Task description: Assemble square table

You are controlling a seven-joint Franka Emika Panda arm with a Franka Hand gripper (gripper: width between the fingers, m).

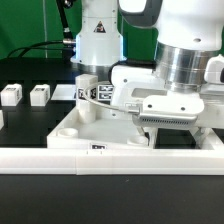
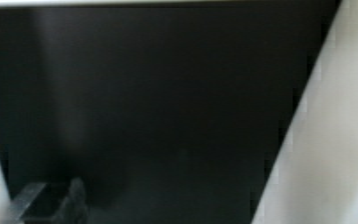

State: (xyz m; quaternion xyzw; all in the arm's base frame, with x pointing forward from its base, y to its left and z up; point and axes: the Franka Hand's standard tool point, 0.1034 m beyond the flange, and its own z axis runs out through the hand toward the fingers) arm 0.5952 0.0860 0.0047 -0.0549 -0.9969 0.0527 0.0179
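Note:
The white square table top (image 1: 70, 128) lies flat in the middle, with round sockets at its corners. One white tagged leg (image 1: 87, 95) stands upright at its far corner, and a second tagged white piece (image 1: 106, 94) sits right beside it. Two more small legs (image 1: 12, 95) (image 1: 39, 95) stand on the black table at the exterior view's left. My gripper (image 1: 170, 126) hangs low just right of the top, and its fingertips are hidden. The wrist view is blurred: a dark surface, a white edge (image 2: 341, 120), one dark finger (image 2: 43, 205).
The long white L-shaped rail (image 1: 60, 157) runs along the front, just before the table top. The robot's white base (image 1: 98, 35) stands behind the upright leg. Green cloth hangs across the back.

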